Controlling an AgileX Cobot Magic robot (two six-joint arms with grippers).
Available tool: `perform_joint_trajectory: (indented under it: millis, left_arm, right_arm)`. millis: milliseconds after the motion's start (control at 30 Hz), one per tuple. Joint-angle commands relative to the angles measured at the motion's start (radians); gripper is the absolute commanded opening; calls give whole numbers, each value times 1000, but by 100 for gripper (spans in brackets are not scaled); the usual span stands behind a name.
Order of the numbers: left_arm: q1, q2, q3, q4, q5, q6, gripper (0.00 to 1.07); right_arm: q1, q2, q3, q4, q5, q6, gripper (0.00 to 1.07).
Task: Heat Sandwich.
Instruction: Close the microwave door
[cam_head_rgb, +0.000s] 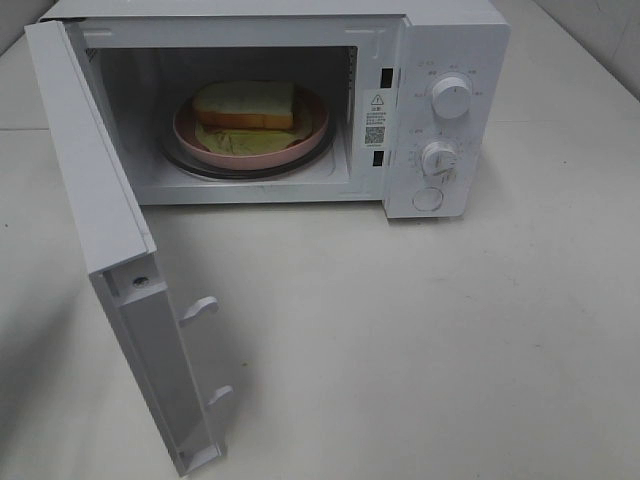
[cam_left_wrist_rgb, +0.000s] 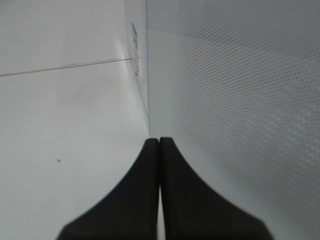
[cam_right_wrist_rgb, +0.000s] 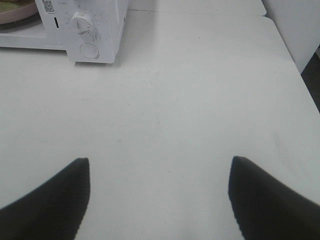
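The sandwich (cam_head_rgb: 245, 103), white bread with tan crust, lies on a round pink plate (cam_head_rgb: 300, 145) inside the white microwave (cam_head_rgb: 440, 40). A yellowish layer shows under it. The microwave door (cam_head_rgb: 90, 190) is swung wide open toward the front left. Neither arm appears in the high view. In the left wrist view my left gripper (cam_left_wrist_rgb: 159, 140) is shut on nothing, its tips just beside the dotted outer face of the door (cam_left_wrist_rgb: 240, 100). My right gripper (cam_right_wrist_rgb: 159, 161) is open and empty above bare table, well away from the microwave (cam_right_wrist_rgb: 107, 30), with a sliver of the pink plate (cam_right_wrist_rgb: 15, 10) visible.
The microwave's panel has two knobs (cam_head_rgb: 451, 97) (cam_head_rgb: 438, 158) and a round button (cam_head_rgb: 428, 198). White table (cam_head_rgb: 400, 340) stretches in front of the oven. In the right wrist view the table's edge (cam_right_wrist_rgb: 292, 60) lies beyond the panel side of the microwave.
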Motion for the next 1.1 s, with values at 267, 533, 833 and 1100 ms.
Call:
perform_joint_trajectory:
  millis: [267, 533, 833, 1100]
  left_arm:
    - [-34, 189, -83, 95, -181, -49, 0]
    - [-164, 271, -129, 8, -183, 7, 0]
    - [-312, 301, -158, -148, -183, 59, 0]
    - [-482, 337, -217, -318, -167, 153, 0]
  right_arm:
    - [-6, -28, 4, 0, -12, 8, 74]
    - [-6, -28, 4, 0, -12, 8, 74]
    - [-6, -28, 4, 0, -12, 8, 74]
    - [-6, -28, 4, 0, -12, 8, 74]
